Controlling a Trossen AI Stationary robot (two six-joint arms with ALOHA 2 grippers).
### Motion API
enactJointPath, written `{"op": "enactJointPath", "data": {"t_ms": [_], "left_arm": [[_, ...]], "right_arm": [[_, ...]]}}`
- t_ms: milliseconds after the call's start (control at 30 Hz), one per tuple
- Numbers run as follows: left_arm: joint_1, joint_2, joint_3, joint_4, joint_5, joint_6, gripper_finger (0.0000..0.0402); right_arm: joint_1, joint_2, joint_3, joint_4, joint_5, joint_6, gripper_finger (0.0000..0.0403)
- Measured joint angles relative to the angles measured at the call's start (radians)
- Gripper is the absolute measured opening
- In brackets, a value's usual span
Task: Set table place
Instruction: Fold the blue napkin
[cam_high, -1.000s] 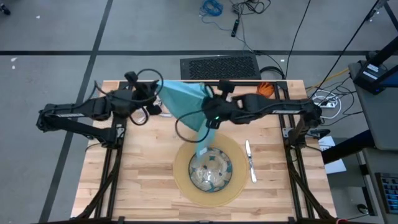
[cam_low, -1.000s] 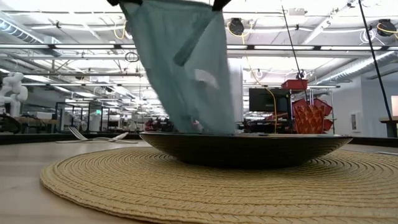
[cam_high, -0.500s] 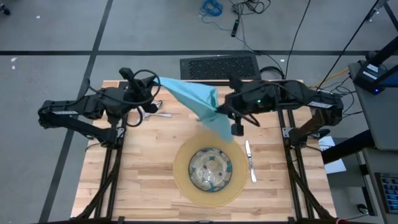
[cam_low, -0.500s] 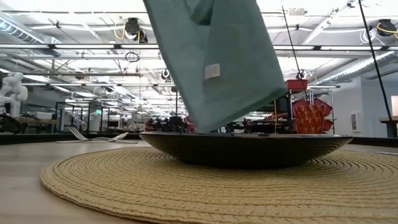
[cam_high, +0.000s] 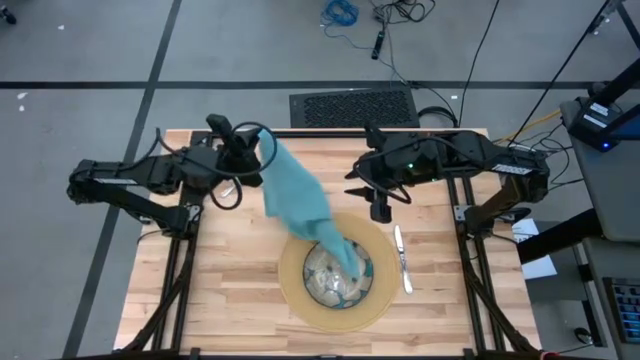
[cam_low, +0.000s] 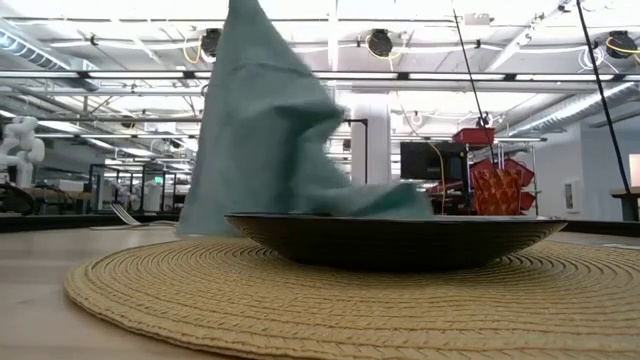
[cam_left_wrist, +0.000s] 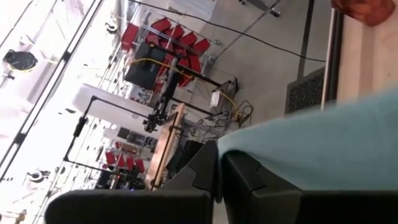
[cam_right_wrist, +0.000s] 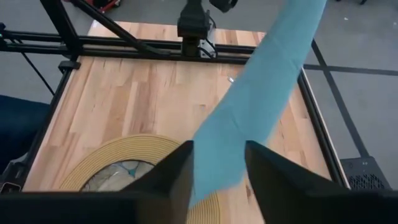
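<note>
A teal napkin (cam_high: 300, 205) hangs from my left gripper (cam_high: 262, 165), which is shut on it above the table's far left part. The cloth runs down and to the right. Its lower end (cam_low: 350, 200) lies in the patterned glass bowl (cam_high: 335, 285), which stands on the round tan mat (cam_high: 295, 290). My right gripper (cam_right_wrist: 217, 180) is open above the table, just right of the napkin, and holds nothing. A knife (cam_high: 403, 258) lies right of the mat. My left gripper pinches the napkin's upper end (cam_left_wrist: 235, 144) between its two fingers, which come nearly level from the table's left. I cannot tell whether it has one layer or several. The cloth hangs slack below the fingers, with its lower end (cam_high: 345, 262) resting in the bowl.
Cutlery (cam_low: 150, 217) lies on the wood far left of the mat. An orange thing (cam_left_wrist: 367, 7) sits at the table's far edge. Bare wood (cam_high: 230, 270) lies left of the mat. Black frame rails (cam_high: 180, 270) run along both sides.
My right gripper has risen and gone toward the table's right edge. It then opened and let go of the napkin. The freed end has dropped into the bowl. My left gripper has kept its hold and risen slightly.
</note>
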Motion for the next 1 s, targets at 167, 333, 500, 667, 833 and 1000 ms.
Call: {"op": "enactJointPath", "data": {"t_ms": [167,333,500,667,833,1000], "left_arm": [[0.000,0.001,0.000,0.011,0.000,0.025,0.0000],[0.012,0.001,0.000,0.048,0.000,0.067,0.0000],[0.049,0.008,0.026,0.054,-0.004,0.088,0.0000],[0.071,0.033,0.091,0.055,-0.008,0.135,0.0000],[0.076,0.079,0.161,0.054,-0.008,0.182,0.0000],[0.077,0.140,0.255,0.055,-0.010,0.255,0.0000]], "right_arm": [[0.010,0.000,-0.002,-0.010,0.001,0.039,0.0182],[0.023,0.007,-0.113,0.007,-0.002,0.093,0.0191],[0.065,0.007,-0.347,0.194,0.001,0.127,0.0183],[0.129,0.009,-0.603,0.521,-0.008,0.170,0.0171],[0.165,0.009,-0.826,0.887,-0.006,0.224,0.0165],[0.155,0.014,-0.965,1.132,-0.001,0.279,0.0164]]}}
